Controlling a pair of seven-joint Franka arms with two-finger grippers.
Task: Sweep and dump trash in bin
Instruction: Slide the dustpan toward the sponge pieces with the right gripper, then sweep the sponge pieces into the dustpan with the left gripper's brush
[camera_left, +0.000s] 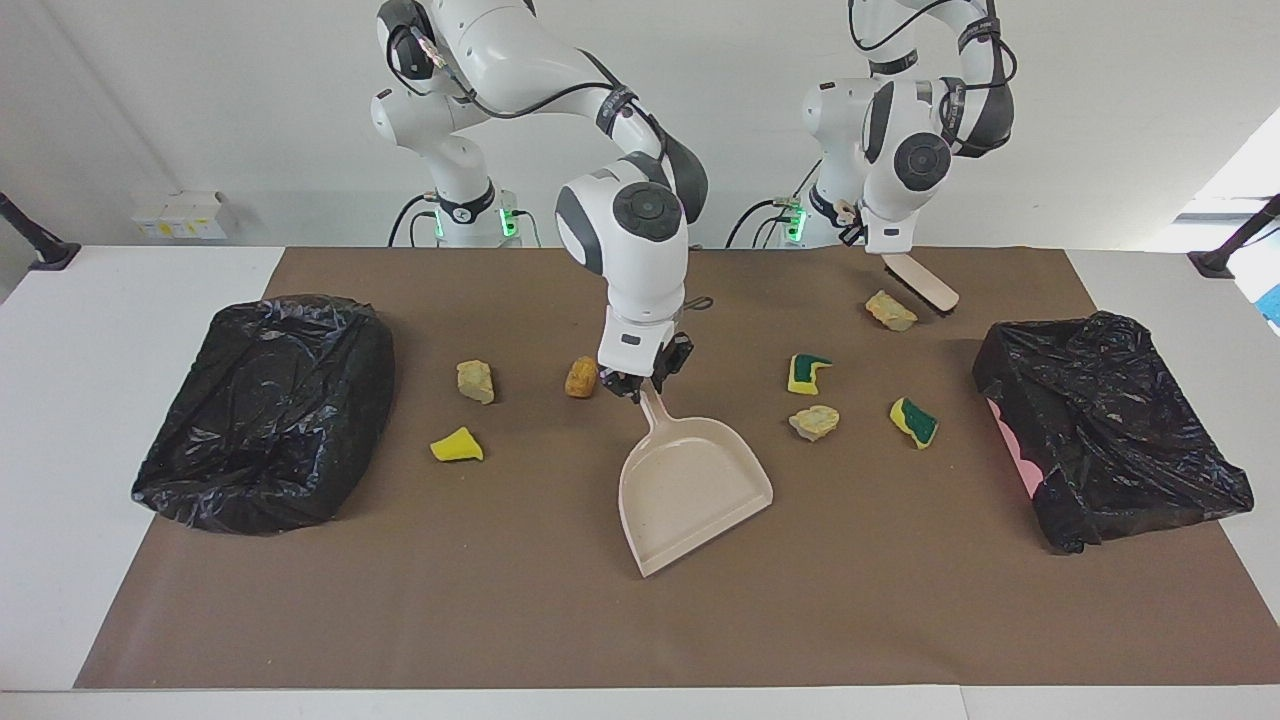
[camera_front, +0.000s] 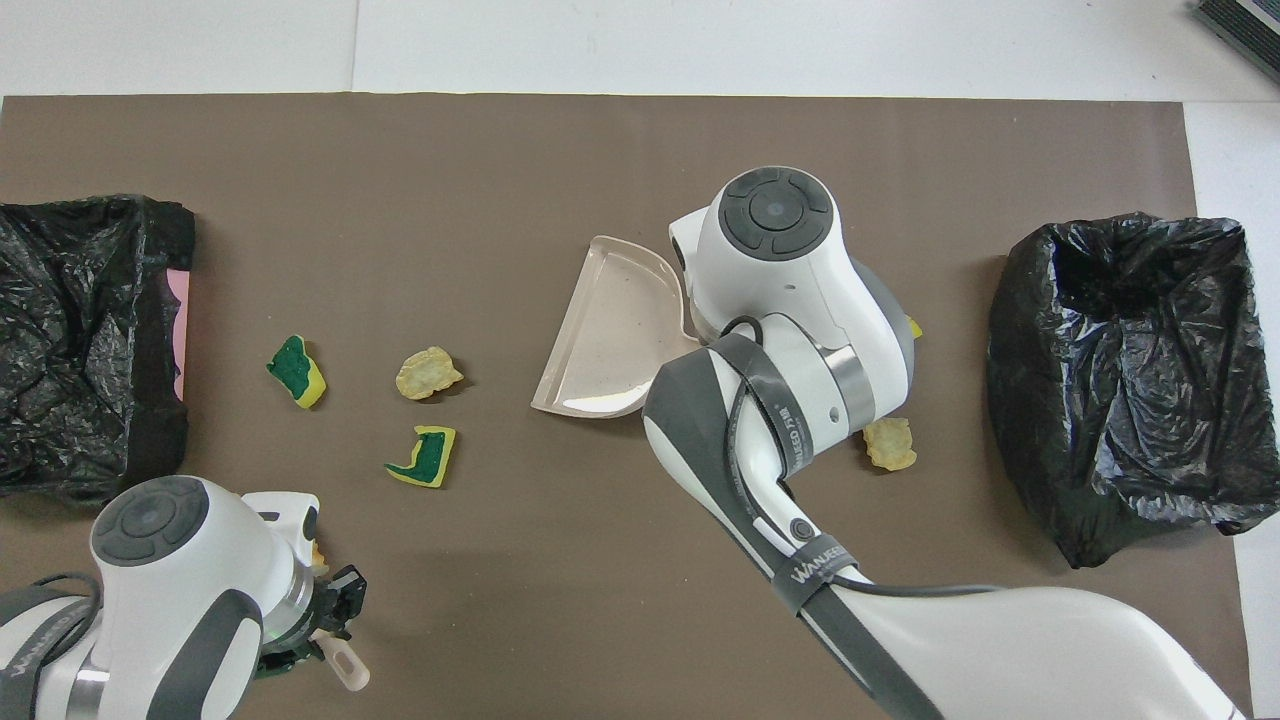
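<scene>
My right gripper (camera_left: 640, 385) is shut on the handle of the beige dustpan (camera_left: 690, 490), over the middle of the brown paper; the pan also shows in the overhead view (camera_front: 610, 330). Beside it lies the orange-brown cylinder lump (camera_left: 581, 377). A beige chunk (camera_left: 476, 381) and a yellow sponge piece (camera_left: 457, 446) lie toward the right arm's end. Two yellow-green sponges (camera_left: 808, 372) (camera_left: 914, 421) and a beige chunk (camera_left: 815, 422) lie toward the left arm's end. My left gripper (camera_left: 893, 258) is shut on the brush (camera_left: 922, 282), next to another beige chunk (camera_left: 890, 311).
Two bins lined with black bags stand on the table, one at the right arm's end (camera_left: 265, 410) and one at the left arm's end (camera_left: 1110, 440). Brown paper (camera_left: 500, 600) covers the table's middle, with bare room nearest the camera in the facing view.
</scene>
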